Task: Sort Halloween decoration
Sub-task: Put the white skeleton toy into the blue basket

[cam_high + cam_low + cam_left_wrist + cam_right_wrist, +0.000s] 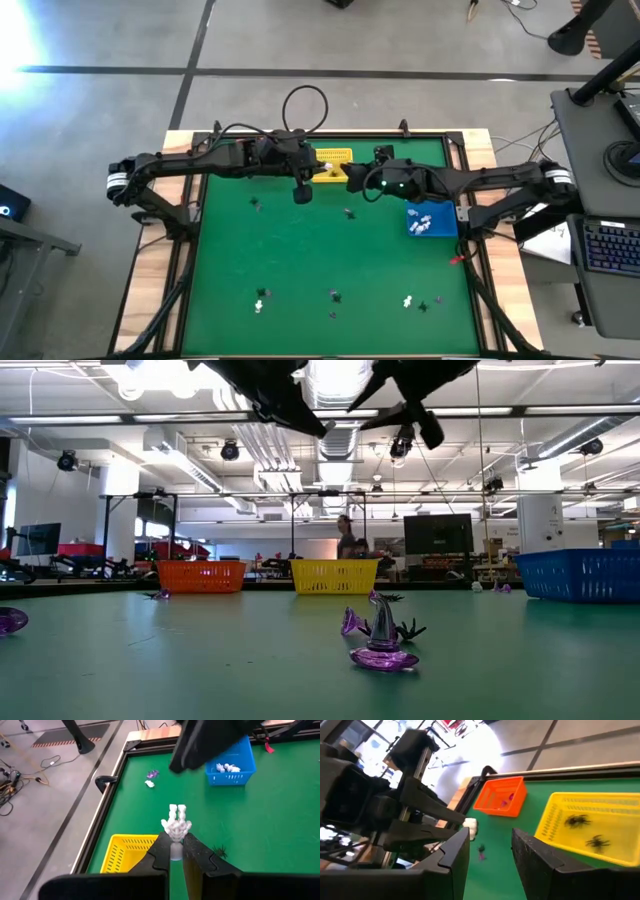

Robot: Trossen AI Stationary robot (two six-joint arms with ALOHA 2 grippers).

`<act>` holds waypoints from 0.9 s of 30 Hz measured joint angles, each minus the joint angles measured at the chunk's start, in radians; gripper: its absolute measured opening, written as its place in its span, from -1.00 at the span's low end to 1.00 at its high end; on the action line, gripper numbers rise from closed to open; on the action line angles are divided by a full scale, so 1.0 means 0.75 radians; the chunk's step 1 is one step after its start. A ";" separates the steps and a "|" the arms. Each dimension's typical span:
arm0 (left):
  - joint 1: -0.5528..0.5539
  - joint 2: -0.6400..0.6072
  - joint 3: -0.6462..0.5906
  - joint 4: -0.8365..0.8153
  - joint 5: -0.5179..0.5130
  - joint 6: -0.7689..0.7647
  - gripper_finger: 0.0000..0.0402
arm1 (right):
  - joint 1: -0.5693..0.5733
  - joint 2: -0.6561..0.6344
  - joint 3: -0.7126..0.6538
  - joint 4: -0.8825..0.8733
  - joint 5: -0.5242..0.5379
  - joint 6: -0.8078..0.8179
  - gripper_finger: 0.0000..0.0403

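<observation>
My left gripper is shut on a white skeleton trinket of the Halloween decoration, high over the green table beside the yellow basket. My right gripper stands open in the air facing it, near the far middle, with nothing between its fingers. The yellow basket holds two black spiders. The orange basket holds a purple piece, and the blue basket holds white pieces. A purple witch hat stands on the table. My left gripper pinches the skeleton by its head end between the two fingertips. The fingers slant down toward the table's right side. The bony legs stick out beyond the fingertips, and the trinket is lifted clear of the table.
Several small trinkets lie scattered on the green mat: near the front edge and in the middle. The three baskets line the far and right sides. A person stands in the room beyond the table.
</observation>
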 joint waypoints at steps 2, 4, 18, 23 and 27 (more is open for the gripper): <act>0.000 0.000 0.000 0.002 0.000 0.005 -1.00 | -0.003 0.034 0.000 0.046 -0.008 -0.007 -0.32; 0.000 0.000 0.000 0.002 0.000 0.006 -1.00 | -0.007 0.057 0.000 0.105 -0.008 -0.026 -0.32; 0.000 0.000 -0.002 -0.002 -0.001 0.017 -1.00 | -0.042 0.204 0.158 0.090 -0.140 -0.107 -0.32; 0.000 0.001 -0.003 -0.001 -0.001 0.031 -1.00 | -0.046 0.225 0.236 -0.104 -0.146 -0.108 -0.32; 0.001 0.001 -0.003 0.000 -0.002 0.031 -1.00 | -0.047 0.221 0.243 -0.121 -0.140 -0.134 -0.37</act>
